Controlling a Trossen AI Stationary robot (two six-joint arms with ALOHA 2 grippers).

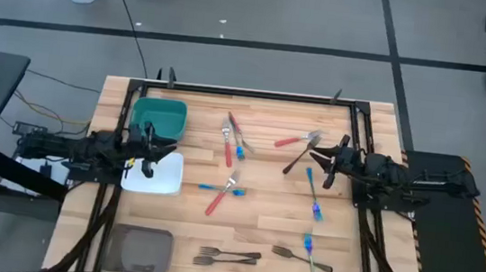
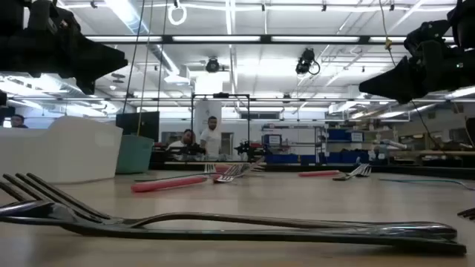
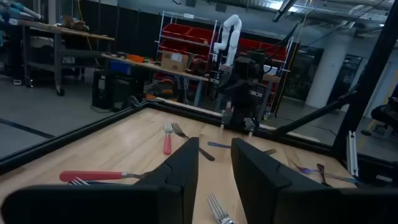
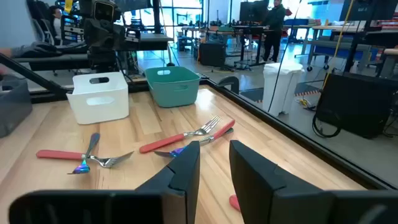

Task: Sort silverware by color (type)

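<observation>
Both pincers, left (image 1: 149,151) over the white plastic bin (image 1: 166,180) and right (image 1: 323,169) near scattered red-, blue- and grey-handled slim forks (image 1: 227,189) on the pale wooden tabletop (image 1: 261,219), fingers apart and empty: sorting not yet begun, next needing descent onto one fork.

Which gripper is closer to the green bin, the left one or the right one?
The left. The left gripper hangs just beside the green bin, above the white bin. The right gripper is far across the table, among the forks on the other side.
</observation>
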